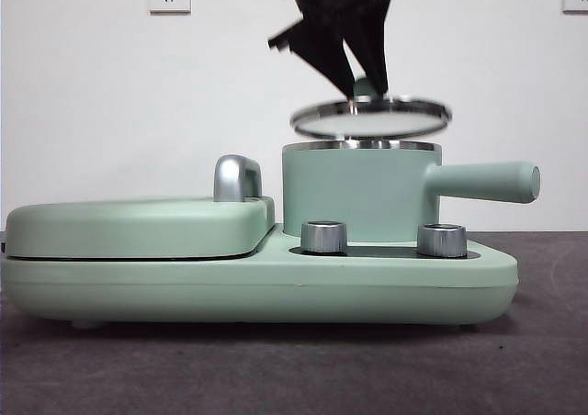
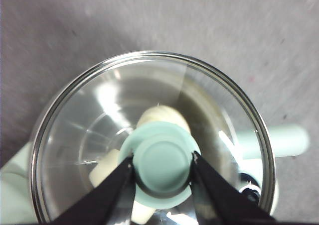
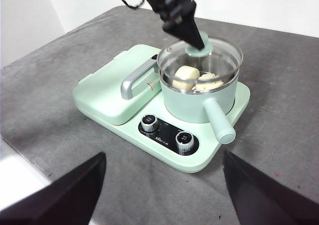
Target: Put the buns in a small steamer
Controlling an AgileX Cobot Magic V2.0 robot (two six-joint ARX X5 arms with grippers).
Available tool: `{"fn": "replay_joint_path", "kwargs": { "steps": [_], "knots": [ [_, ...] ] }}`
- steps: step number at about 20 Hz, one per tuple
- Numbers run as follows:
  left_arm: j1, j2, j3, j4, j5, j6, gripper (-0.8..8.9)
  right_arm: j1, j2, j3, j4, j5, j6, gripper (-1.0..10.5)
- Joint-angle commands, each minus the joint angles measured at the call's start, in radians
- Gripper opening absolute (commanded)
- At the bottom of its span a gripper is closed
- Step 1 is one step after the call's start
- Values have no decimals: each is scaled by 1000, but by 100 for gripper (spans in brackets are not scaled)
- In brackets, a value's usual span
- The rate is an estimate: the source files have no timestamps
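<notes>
Grey felt surface [image 3: 299, 85], white wall | both cream-white buns [image 3: 187, 77] sit inside mint-green cylindrical steamer pot [image 1: 354, 195], handle toward 3 o'clock in front view | left hand [image 2: 162, 163] clamps green knob of glass lid [image 1: 371, 117], hovering tilted just above rim | right hand [image 3: 164, 187] open, waiting well apart | step: closing; next: level lid, lower squarely onto rim.
</notes>
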Motion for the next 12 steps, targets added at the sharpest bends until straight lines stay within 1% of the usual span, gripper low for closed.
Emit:
{"fn": "replay_joint_path", "kwargs": {
  "steps": [1, 7, 12],
  "knots": [
    [-6, 16, 31, 19, -8, 20, 55, 6, 1, 7, 11, -2, -11, 370],
    [-5, 20, 31, 19, -31, 27, 49, 6, 1, 7, 11, 0, -11, 370],
    [5, 29, 31, 19, -31, 27, 49, 6, 1, 7, 11, 1, -11, 370]
  ]
}}
